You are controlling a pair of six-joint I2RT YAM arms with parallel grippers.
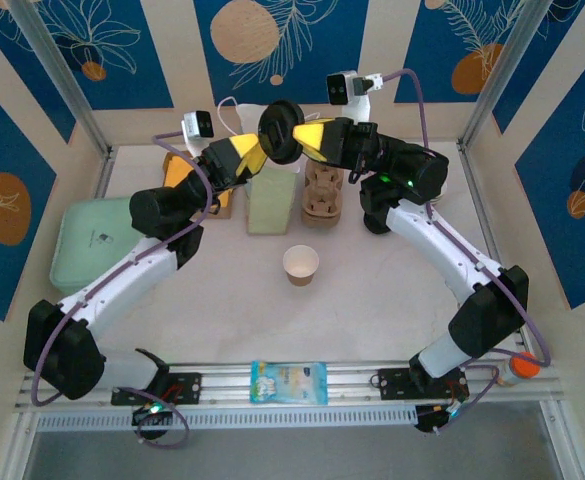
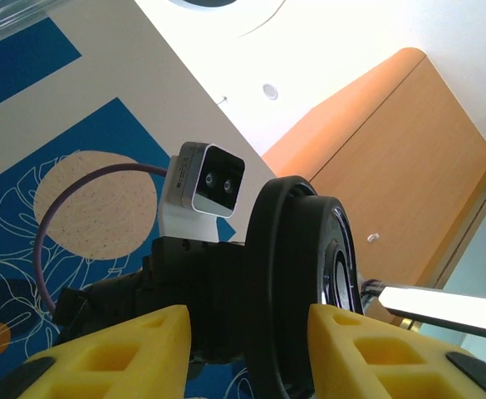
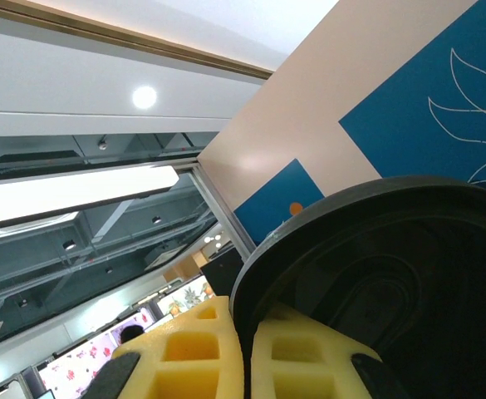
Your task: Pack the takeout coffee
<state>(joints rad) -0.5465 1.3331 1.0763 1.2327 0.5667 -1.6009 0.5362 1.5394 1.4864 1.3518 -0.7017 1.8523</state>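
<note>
Two tools were at the black coffee lid (image 1: 282, 128), held high above the paper bag (image 1: 272, 200). The right tool (image 3: 244, 332) pinched its rim; the left tool (image 2: 249, 316) straddled it with a gap, not gripping. Packing was judged not yet done. An open cup (image 1: 300, 265) stood on the bench (image 1: 372, 300) before the bag; whether it matched the lid, and the bag's contents, could not be determined.

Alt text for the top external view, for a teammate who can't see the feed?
Both arms reach over the far half of the table, the right gripper shut on a round black lid held on edge while the left gripper brackets it with open jaws. On the table stand a pale green bag and, nearer the arms' bases, a lidless paper cup.
</note>
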